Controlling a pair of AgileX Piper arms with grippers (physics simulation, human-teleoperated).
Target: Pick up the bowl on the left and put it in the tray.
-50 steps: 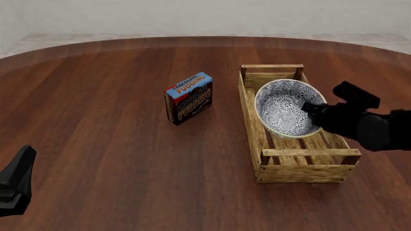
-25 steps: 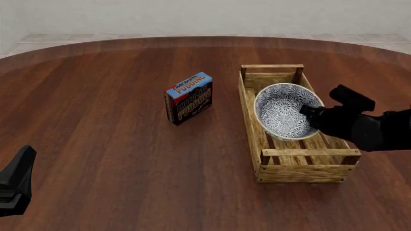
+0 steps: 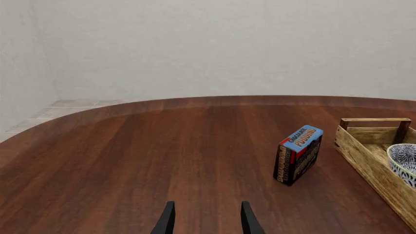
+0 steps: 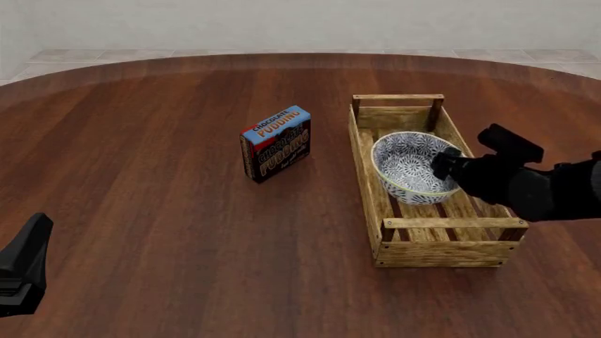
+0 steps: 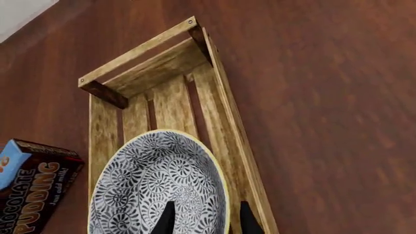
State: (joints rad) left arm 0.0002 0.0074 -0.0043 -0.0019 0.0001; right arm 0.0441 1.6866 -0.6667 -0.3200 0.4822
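Observation:
The blue-and-white patterned bowl [image 4: 409, 165] sits inside the light-wood slatted tray [image 4: 452, 222], in its far half and leaning slightly. My right gripper [image 4: 446, 165] is at the bowl's right side. In the right wrist view the bowl [image 5: 156, 190] fills only part of the tray [image 5: 140, 51], and my right gripper [image 5: 206, 222] is open, its fingers straddling the cream rim with a gap on the inner side. My left gripper [image 3: 206, 222] is open and empty, low at the near left [image 4: 28, 260]. The left wrist view catches the tray [image 3: 364, 156] and an edge of the bowl [image 3: 404, 161].
A chocolate pudding box [image 4: 275, 143] stands upright on the table left of the tray, about a hand's width away; it shows too in the wrist views, pudding box [image 3: 297, 154] and pudding box [image 5: 32, 195]. The round wooden table's far edge meets a pale wall.
The bowl has come down from a steep tilt in the tray to a lower, flatter position inside it, the right gripper moving down with it. The left arm has not moved.

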